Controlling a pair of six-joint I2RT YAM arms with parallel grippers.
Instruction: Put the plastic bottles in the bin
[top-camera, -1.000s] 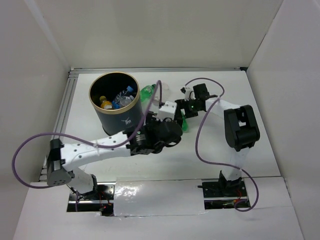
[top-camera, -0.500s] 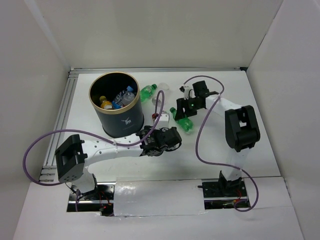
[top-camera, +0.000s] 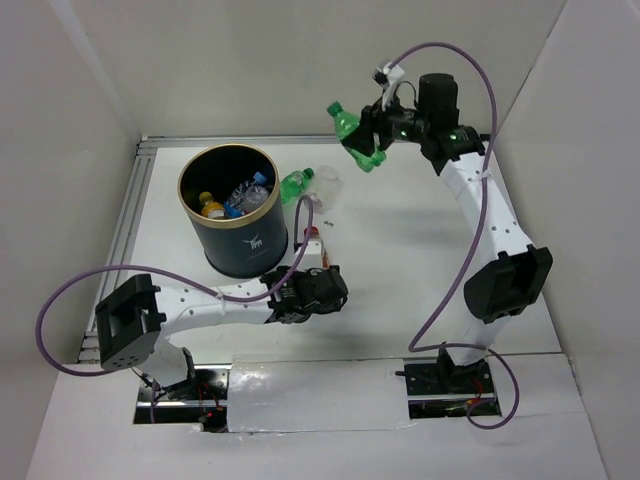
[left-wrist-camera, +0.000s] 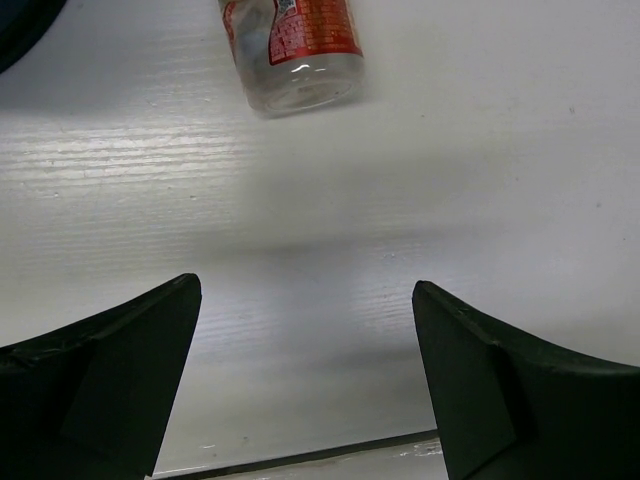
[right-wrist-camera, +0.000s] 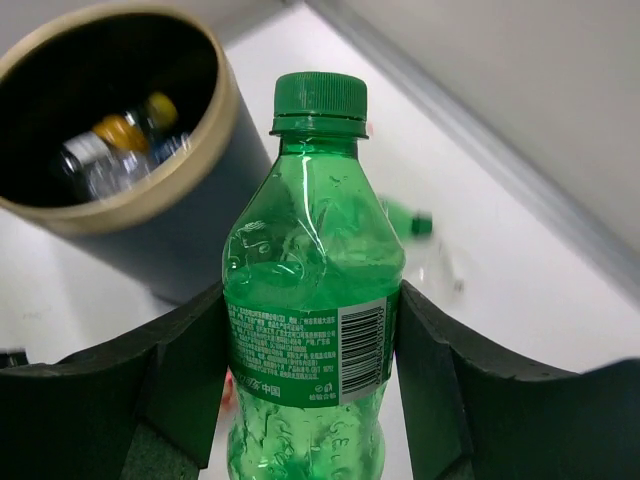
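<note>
Carrying: the right gripper (top-camera: 374, 137) pinches a green bottle (right-wrist-camera: 312, 300) around its labelled body, one finger pressed against each side, cap pointing away from the wrist.
Bottle's place: lifted high off the table (top-camera: 420, 250), over its far side, to the right of the bin (top-camera: 240, 240) and not above the mouth.
Left arm: the left gripper (left-wrist-camera: 305, 292) is spread wide and holds nothing, low over the table just short of a red-labelled clear bottle (left-wrist-camera: 295, 50) lying on its side.
Bin contents: several bottles lie inside, among them a yellow-capped bottle (top-camera: 210, 207) and a clear blue-capped bottle (top-camera: 252, 188); there looks to be room for more.
Left on the table: a second green bottle (top-camera: 296, 182) just beside the bin, a crumpled clear bottle (top-camera: 326, 180) next to it, and the red-labelled one nearer the arms.
Risk, early release: letting go before the bottle is over the mouth would probably drop it onto the table or bounce it off the gold rim.
Risk, slip: thin smooth plastic held at the label could slide or buckle during a fast swing.
Risk, bin knock: the left forearm lies just in front of the bin's base, so a careless move might shove or tip it.
</note>
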